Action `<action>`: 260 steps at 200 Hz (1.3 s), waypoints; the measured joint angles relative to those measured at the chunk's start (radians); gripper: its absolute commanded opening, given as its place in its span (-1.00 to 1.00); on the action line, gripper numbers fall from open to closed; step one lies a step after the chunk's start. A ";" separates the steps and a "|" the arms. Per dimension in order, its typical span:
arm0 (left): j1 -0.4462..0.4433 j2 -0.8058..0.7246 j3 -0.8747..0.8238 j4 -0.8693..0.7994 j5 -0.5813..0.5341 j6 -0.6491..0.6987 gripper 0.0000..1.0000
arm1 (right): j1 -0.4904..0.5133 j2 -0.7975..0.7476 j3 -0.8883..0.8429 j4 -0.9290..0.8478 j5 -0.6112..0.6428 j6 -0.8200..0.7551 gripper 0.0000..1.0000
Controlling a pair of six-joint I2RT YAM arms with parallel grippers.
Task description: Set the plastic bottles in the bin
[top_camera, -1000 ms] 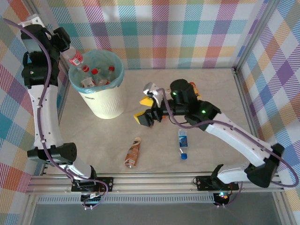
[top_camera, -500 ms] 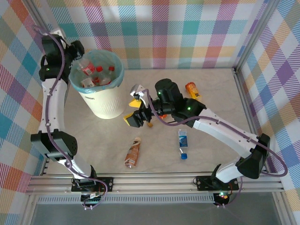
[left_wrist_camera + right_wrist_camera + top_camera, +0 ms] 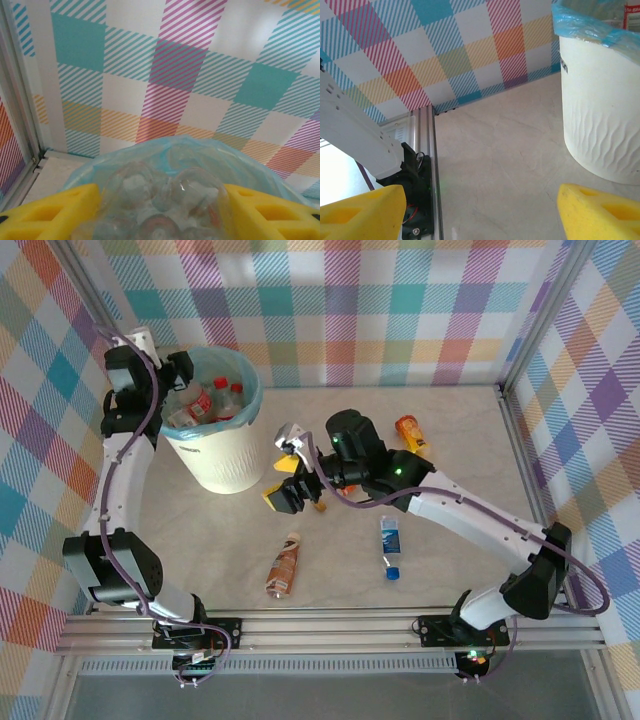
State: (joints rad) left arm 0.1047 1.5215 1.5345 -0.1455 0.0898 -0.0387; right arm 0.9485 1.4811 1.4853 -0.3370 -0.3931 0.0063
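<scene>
The left end effector (image 3: 161, 212) grips a clear bottle (image 3: 150, 192) over the bin (image 3: 215, 465), at the surface's ten o'clock. It is best released only once it hangs well inside the rim. The right end effector (image 3: 283, 482) stands wide and empty near centre.

Raised left arm (image 3: 115, 475), left claw (image 3: 161, 194) clamped on clear bottle (image 3: 167, 197). Outstretched right arm (image 3: 470, 515), right claw (image 3: 481, 195) gaping.
</scene>
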 measured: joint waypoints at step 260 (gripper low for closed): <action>-0.045 0.077 0.059 -0.036 -0.088 0.078 0.16 | 0.008 0.029 0.000 -0.049 0.000 -0.023 0.59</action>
State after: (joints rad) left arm 0.0593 1.5982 1.5932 -0.1814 0.0021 0.0391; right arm 0.9562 1.5105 1.4857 -0.3862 -0.3935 -0.0166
